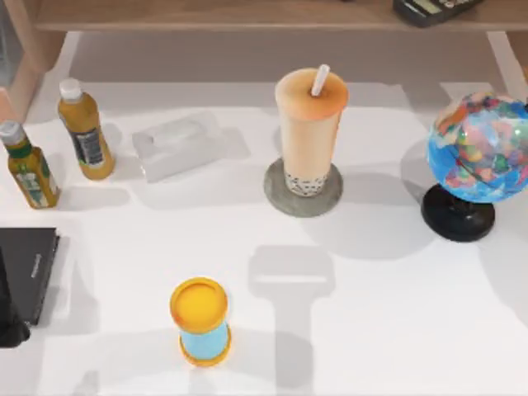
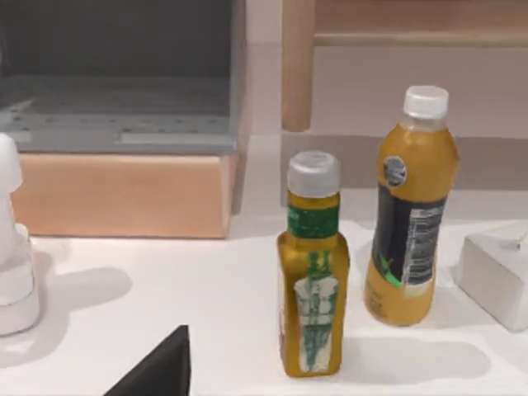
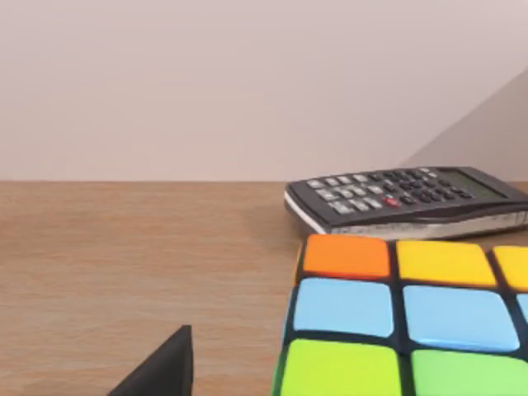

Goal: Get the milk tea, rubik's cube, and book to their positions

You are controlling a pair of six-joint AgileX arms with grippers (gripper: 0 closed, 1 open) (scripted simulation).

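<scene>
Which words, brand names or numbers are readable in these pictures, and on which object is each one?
No text can be read.
Taller bottle: label print and barcode too small.
Shorter bottle: green and white label blurred.
Calculator: key markings too small.
Black slab: faint mark, unreadable.

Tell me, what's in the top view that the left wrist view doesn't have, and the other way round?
Top view: the milk tea on a grey coaster, a globe and a yellow-lidded blue cylinder. Left wrist view: a white bottle at the left edge. Both: two yellow drink bottles, one grey-capped, one white-capped, on the white table.
</scene>
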